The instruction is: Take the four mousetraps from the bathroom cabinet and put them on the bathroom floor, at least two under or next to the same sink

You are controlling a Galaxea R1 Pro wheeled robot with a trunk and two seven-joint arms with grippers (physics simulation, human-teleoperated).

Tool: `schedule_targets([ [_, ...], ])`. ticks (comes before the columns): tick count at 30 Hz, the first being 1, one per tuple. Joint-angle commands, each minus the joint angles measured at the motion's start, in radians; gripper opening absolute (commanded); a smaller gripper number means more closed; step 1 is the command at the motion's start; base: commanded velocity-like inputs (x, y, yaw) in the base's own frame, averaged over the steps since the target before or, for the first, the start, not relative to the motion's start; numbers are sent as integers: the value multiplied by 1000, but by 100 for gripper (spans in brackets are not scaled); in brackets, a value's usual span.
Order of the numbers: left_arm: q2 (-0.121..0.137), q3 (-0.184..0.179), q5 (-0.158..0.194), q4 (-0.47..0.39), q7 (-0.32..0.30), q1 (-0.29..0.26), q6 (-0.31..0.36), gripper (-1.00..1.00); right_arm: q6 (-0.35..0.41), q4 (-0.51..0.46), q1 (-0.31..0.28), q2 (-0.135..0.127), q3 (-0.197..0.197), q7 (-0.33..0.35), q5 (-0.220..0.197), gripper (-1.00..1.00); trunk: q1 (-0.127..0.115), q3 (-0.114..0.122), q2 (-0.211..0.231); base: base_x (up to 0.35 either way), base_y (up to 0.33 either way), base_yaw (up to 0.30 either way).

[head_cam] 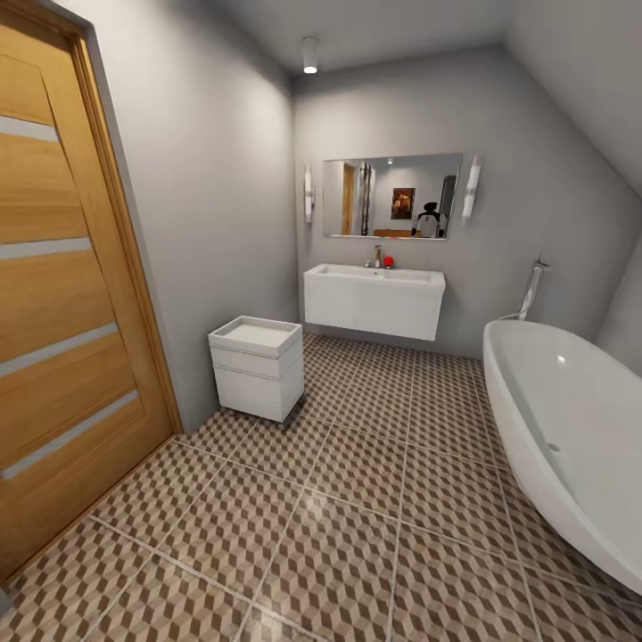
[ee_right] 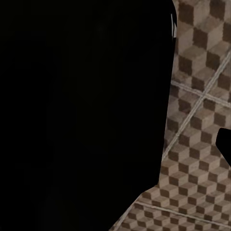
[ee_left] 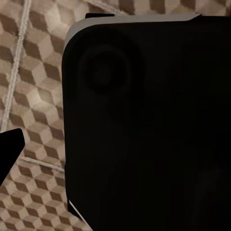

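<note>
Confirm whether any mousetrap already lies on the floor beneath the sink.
No; the bathroom floor under the bathroom sink shows bare patterned tiles.

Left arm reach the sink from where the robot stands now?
Probably not. The bathroom sink hangs on the far wall, with a long stretch of bathroom floor between it and the robot. The way to it looks open between the white drawer unit and the bathtub, so drive closer first.

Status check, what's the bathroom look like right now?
Gripper state unclear, wrist views dark. Sink ahead on far wall, floor open. White drawer unit left, tub right.
</note>
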Motion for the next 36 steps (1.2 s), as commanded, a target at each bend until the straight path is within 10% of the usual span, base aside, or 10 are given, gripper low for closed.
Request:
schedule_targets([
  [1, 0, 1, 3, 0, 0, 0, -6, 100, 1, 0, 0, 0, 0, 1, 0, 100, 0, -1, 0, 0, 0, 0],
  [36, 1, 0, 32, -1, 0, 0, -16, 100, -15, -1, 0, 2, -3, -9, 3, 100, 0, -1, 0, 0, 0, 176],
])
